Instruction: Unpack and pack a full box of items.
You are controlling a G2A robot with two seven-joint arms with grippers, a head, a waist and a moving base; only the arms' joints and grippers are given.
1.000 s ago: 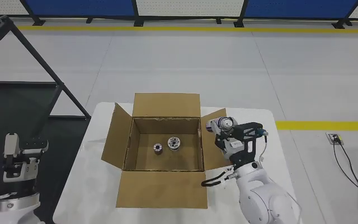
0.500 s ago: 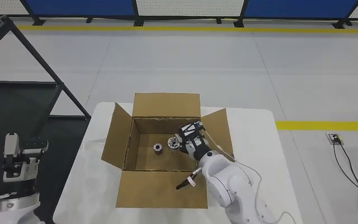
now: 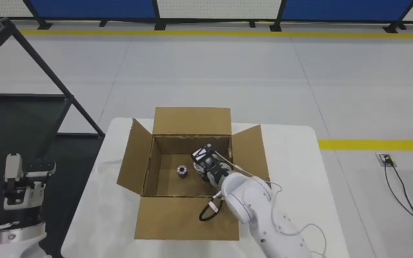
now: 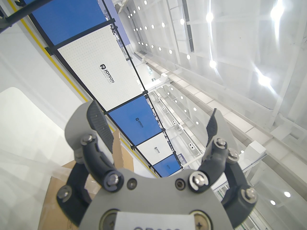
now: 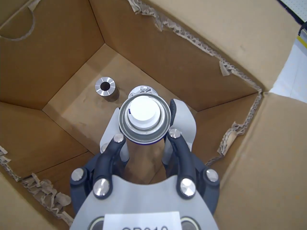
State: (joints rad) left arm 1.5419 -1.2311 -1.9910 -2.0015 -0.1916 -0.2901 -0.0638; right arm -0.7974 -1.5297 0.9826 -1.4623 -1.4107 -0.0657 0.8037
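An open cardboard box (image 3: 192, 222) stands on the white table (image 3: 293, 168). My right gripper (image 3: 206, 158) (image 5: 145, 123) is inside the box, shut on an upright spray can (image 5: 144, 112) with a white cap and a metal rim. On the box floor a short metal cylinder (image 5: 105, 88) (image 3: 182, 171) stands beside the can. Another round item (image 5: 141, 89) sits just behind the can, mostly hidden by it. My left gripper (image 4: 156, 125) is off the table's left side, pointing up at the ceiling, open with nothing in it.
All four box flaps are folded outward, and the right flap (image 3: 253, 155) stands next to my right arm. A black metal frame (image 3: 45, 71) stands left of the table. Bare tabletop lies to the right of the box.
My right arm carried the spray can from right of the box, over the right flap, leftward and down into the box. The left arm has not moved.
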